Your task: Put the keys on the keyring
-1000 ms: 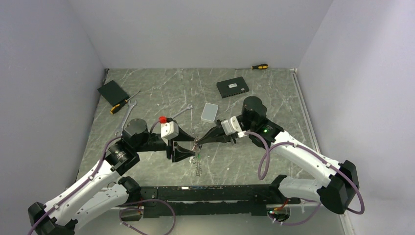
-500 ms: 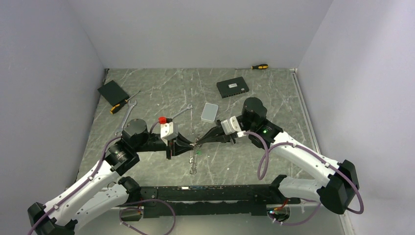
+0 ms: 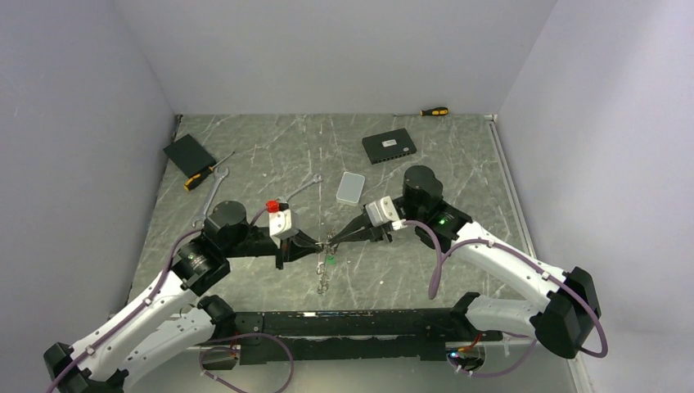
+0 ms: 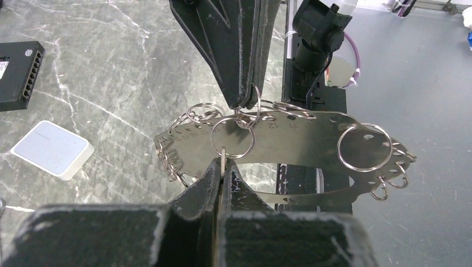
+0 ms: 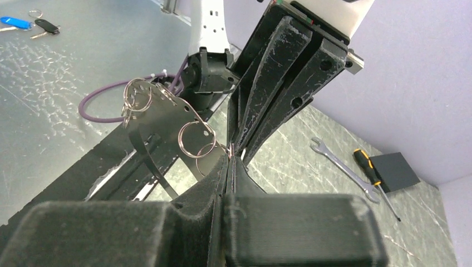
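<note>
A dark grey-green, marble-patterned table (image 3: 270, 147) filled the floor of a pale-walled enclosure. Along its far edge lay a screwdriver with a yellow and black handle (image 3: 434, 111). A flat black device with a row of ports (image 3: 389, 147) sat just in front of it, and a small pale grey box (image 3: 351, 187) lay nearer the middle. At the far left lay a flat black box (image 3: 190, 152), with a second yellow-handled screwdriver (image 3: 199, 178) touching its near corner. A long silver wrench (image 3: 211, 196) lay beside that, and a smaller wrench (image 3: 303, 187) lay nearer the centre.
</note>
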Controlling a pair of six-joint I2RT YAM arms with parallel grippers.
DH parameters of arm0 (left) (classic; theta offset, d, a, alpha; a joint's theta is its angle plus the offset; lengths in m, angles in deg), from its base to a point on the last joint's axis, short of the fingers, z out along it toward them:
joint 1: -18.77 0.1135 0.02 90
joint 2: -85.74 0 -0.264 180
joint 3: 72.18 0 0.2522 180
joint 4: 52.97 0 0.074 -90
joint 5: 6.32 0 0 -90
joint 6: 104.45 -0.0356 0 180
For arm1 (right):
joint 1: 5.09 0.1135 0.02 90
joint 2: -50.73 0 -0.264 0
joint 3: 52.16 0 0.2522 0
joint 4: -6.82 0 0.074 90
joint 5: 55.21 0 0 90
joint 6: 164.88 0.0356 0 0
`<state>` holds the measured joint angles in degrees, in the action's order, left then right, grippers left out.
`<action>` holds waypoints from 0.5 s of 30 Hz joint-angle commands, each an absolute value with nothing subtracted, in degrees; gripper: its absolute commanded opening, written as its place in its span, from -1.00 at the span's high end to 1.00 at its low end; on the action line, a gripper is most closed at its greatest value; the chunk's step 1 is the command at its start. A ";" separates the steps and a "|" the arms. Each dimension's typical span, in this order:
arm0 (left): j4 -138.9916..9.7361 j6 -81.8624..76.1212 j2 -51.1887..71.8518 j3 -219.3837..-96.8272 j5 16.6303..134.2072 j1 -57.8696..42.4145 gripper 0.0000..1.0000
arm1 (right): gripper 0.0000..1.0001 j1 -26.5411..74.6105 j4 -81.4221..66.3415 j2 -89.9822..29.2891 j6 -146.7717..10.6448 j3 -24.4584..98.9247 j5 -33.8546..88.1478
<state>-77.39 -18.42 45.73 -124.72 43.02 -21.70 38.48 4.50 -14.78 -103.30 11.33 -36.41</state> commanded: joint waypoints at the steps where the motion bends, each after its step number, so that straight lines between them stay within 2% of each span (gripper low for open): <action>1: -80.94 -22.11 47.10 -127.57 43.01 -21.48 1.00 | 1.00 38.41 5.64 -12.25 -104.76 10.66 -37.80; 15: -84.53 -25.15 49.91 -128.42 45.88 -21.48 1.00 | 1.00 38.71 11.90 -13.31 -97.86 5.84 -37.35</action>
